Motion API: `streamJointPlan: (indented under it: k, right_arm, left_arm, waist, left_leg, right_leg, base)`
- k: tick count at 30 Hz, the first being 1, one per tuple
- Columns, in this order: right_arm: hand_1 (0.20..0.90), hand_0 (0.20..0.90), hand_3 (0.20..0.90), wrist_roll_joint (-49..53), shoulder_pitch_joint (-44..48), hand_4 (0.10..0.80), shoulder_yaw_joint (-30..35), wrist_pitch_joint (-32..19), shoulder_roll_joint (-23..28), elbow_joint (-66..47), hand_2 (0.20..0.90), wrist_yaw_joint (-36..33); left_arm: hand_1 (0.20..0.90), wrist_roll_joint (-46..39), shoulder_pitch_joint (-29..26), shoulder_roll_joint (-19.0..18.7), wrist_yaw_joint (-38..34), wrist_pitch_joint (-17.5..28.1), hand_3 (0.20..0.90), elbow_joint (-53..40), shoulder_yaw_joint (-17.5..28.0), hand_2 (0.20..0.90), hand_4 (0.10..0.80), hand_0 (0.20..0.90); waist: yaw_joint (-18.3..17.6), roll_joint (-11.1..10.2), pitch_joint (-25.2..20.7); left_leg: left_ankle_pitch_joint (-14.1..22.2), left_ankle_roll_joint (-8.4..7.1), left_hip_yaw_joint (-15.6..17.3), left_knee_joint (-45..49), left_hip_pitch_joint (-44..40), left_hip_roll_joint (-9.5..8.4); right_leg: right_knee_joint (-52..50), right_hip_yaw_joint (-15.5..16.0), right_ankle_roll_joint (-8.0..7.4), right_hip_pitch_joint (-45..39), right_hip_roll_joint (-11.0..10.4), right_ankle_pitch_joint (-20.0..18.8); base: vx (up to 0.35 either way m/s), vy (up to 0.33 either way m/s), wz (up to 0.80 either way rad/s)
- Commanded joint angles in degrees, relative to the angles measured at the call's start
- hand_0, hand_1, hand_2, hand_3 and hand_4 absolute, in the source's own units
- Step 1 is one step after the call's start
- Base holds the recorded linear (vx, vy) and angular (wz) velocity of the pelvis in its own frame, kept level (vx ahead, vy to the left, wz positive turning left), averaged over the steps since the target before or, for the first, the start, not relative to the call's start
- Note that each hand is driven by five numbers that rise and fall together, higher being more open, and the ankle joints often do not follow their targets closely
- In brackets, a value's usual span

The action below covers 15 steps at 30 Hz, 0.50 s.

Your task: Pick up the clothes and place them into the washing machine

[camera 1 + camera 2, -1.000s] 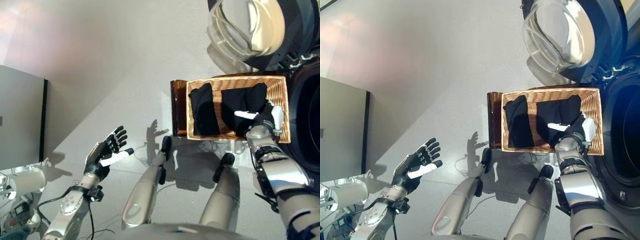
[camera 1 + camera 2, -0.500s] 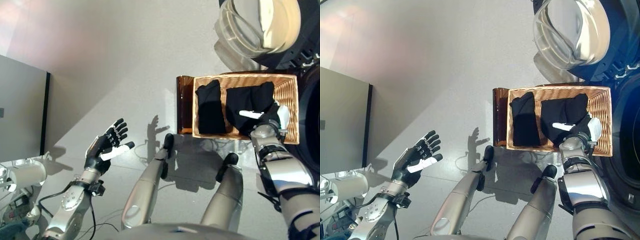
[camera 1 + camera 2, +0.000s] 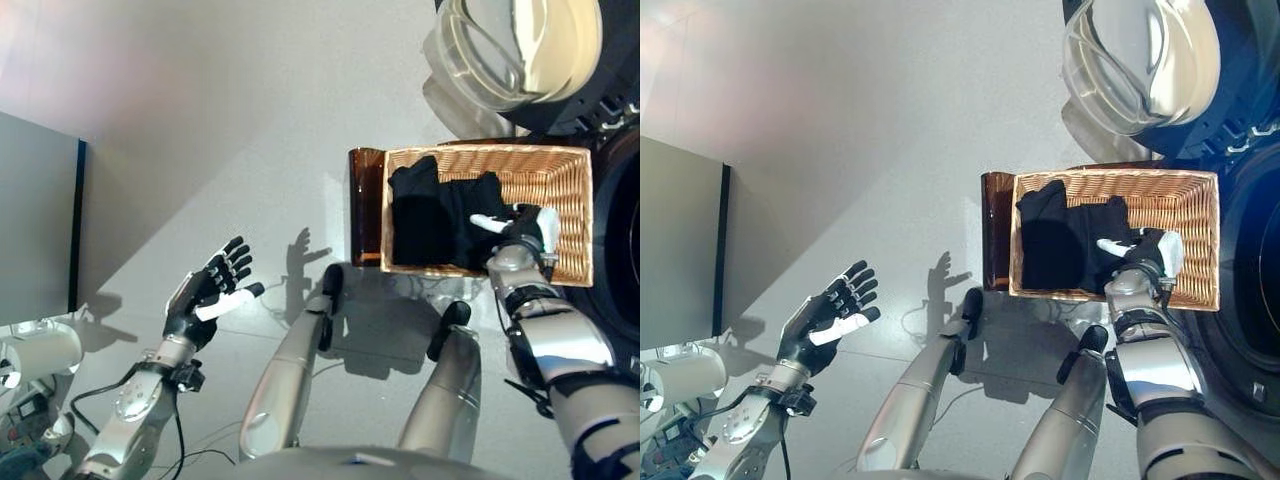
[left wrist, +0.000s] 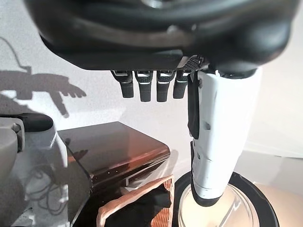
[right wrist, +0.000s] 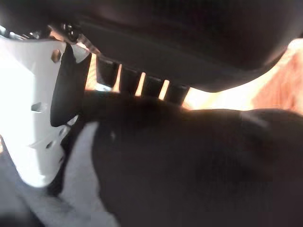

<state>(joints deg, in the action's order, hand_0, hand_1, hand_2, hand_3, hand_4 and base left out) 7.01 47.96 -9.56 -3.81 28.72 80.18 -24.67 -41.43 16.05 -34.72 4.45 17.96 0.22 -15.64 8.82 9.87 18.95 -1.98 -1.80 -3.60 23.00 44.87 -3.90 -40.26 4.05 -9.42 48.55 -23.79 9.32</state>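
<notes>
Basket (image 3: 565, 200): sitting on the brown stand, front-right of the robot, just beside the washing machine (image 3: 1240, 290).
Clothes (image 3: 440, 215): lying in the basket's left part.
Washer door (image 3: 520, 50): standing behind the basket.
Stand (image 3: 365, 205): under the basket, sticking out at its left side.

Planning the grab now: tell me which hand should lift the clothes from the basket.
Right. The right hand is already inside the wicker basket, on the black clothes, beside the washing machine. The left hand hovers open over bare floor, far from the basket.
</notes>
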Motion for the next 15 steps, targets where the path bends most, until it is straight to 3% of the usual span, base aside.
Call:
streamJointPlan:
  k: [1, 15]
  right_arm:
    - [0.2, 0.2, 0.2, -1.85, 1.67, 0.3, -2.76, -0.91, 0.02, 0.2, 0.2, 0.39]
    - [0.2, 0.2, 0.2, 1.5, -4.26, 0.3, 1.36, -2.0, 1.39, -2.41, 0.2, -0.98]
  left_arm:
    - [0.9, -0.79, 2.32, -2.82, 0.19, 4.61, 0.9, -6.02, 6.35, 0.9, 0.8, 0.9]
    - [0.9, -0.21, 0.33, -2.16, 0.02, 4.68, 0.9, -2.77, 6.01, 0.9, 0.8, 0.9]
  waist:
    - [1.4, 0.11, -0.31]
    - [0.52, -1.13, -0.95]
  left_leg:
    - [7.44, -1.41, -0.23, 2.42, -2.78, 1.16]
    - [6.41, -1.65, -0.42, -2.58, -8.95, 1.49]
  right_leg:
    - [5.15, -5.64, -2.8, 2.2, -0.88, -11.35]
    - [10.67, -3.8, -3.42, -4.5, -1.03, -13.53]
  base:
    - [0.0, 0.0, 0.0]
    - [0.009, -0.005, -0.02]
